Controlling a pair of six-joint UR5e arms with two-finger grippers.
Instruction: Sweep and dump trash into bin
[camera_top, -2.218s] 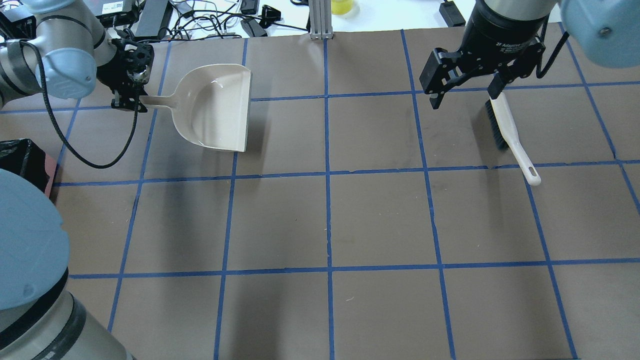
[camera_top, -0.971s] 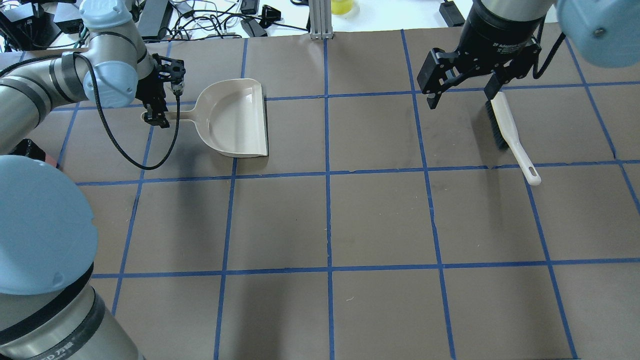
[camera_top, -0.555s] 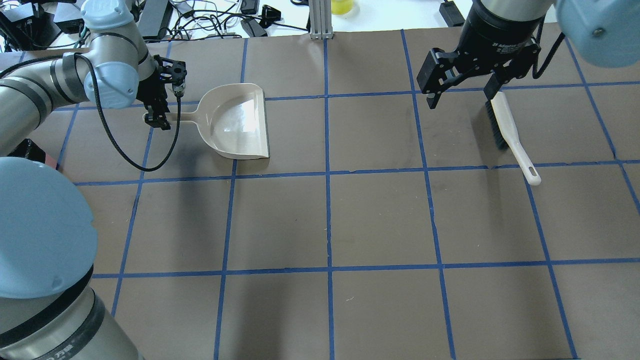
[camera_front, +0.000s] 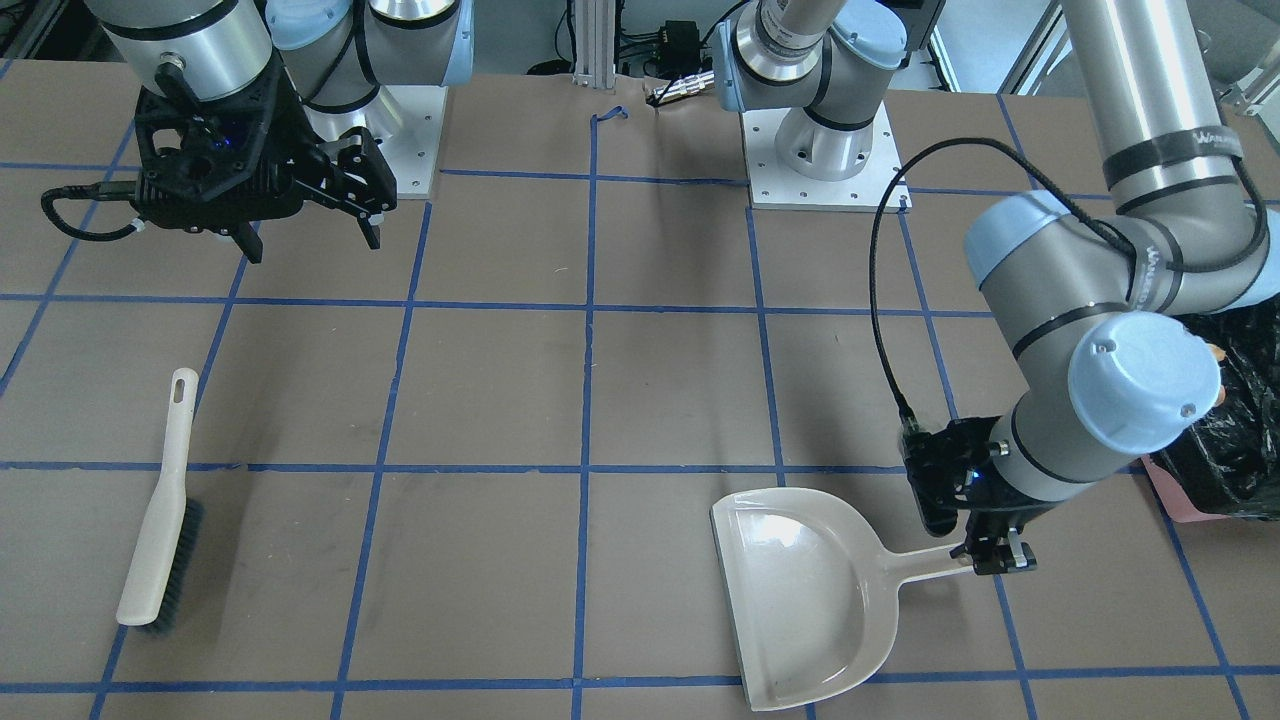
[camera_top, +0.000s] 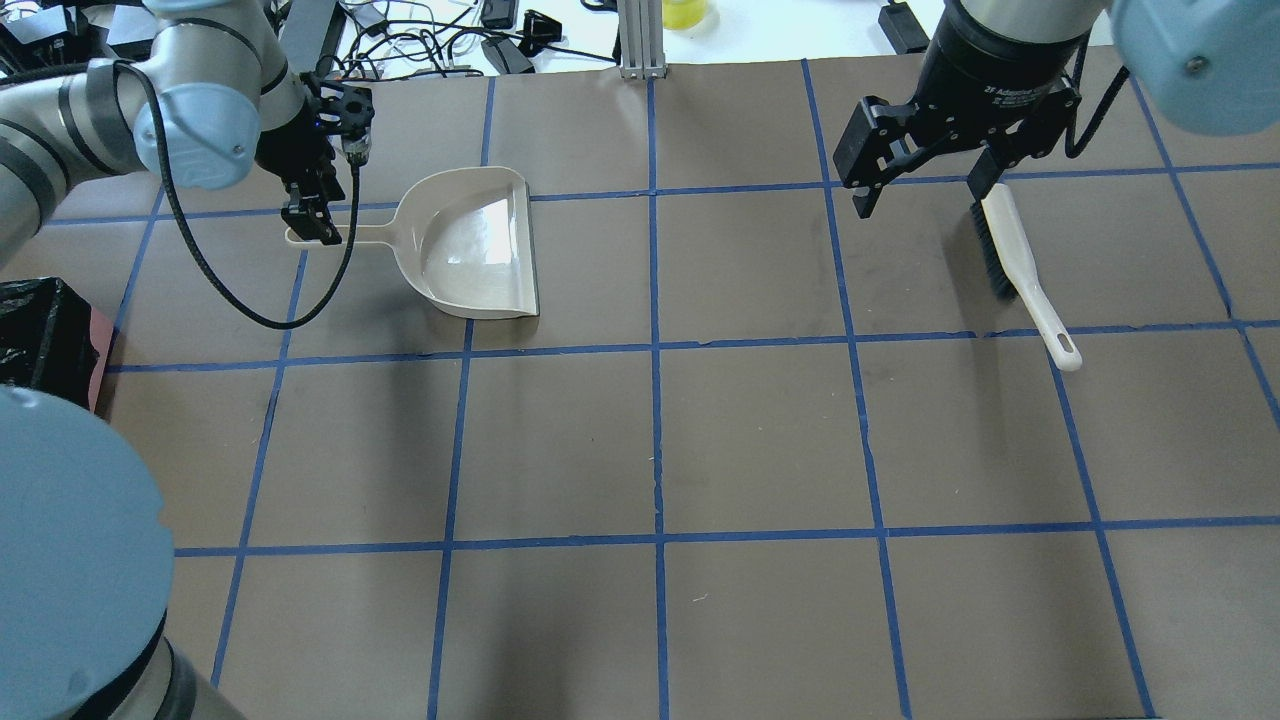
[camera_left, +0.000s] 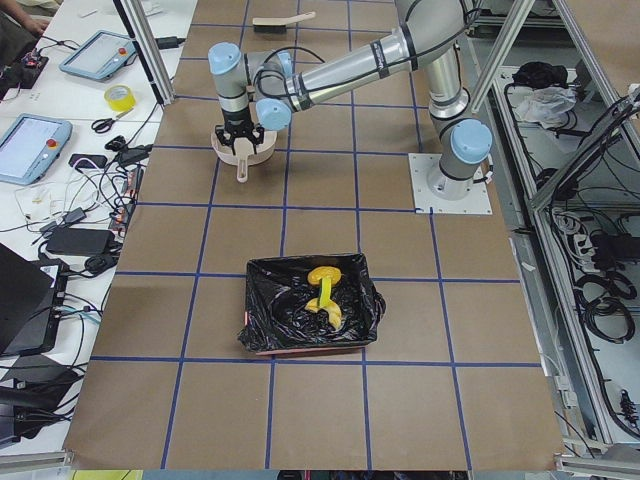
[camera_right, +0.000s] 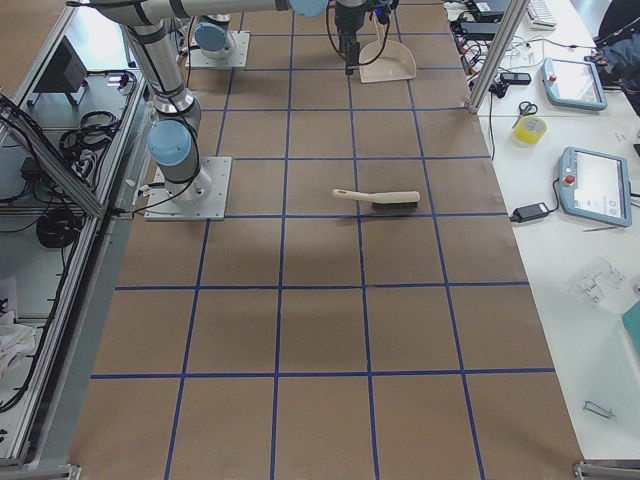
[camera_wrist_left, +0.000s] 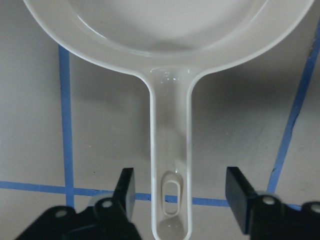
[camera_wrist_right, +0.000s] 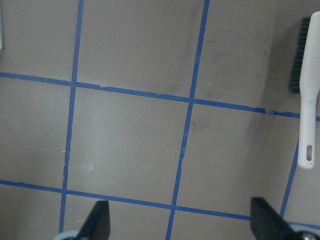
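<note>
Looking across the brown worktop (camera_top: 760, 440) and its blue tape grid, we find the black-lined bin (camera_left: 270, 325) at the left edge. The beige dustpan (camera_top: 470, 250) rests toward the far-left corner, its mouth facing the middle. The white brush (camera_top: 1015, 265) lies toward the far-right corner, with its dark bristles on the dustpan's side. The right tool (camera_top: 925, 195) hangs above the worktop just beside the brush head, fingers spread wide and holding nothing. The left tool (camera_wrist_left: 181, 195) straddles the end of the dustpan handle, fingers apart and clear of the plastic on both sides. We see the trash (camera_left: 327, 293) as yellow pieces inside the bin.
</note>
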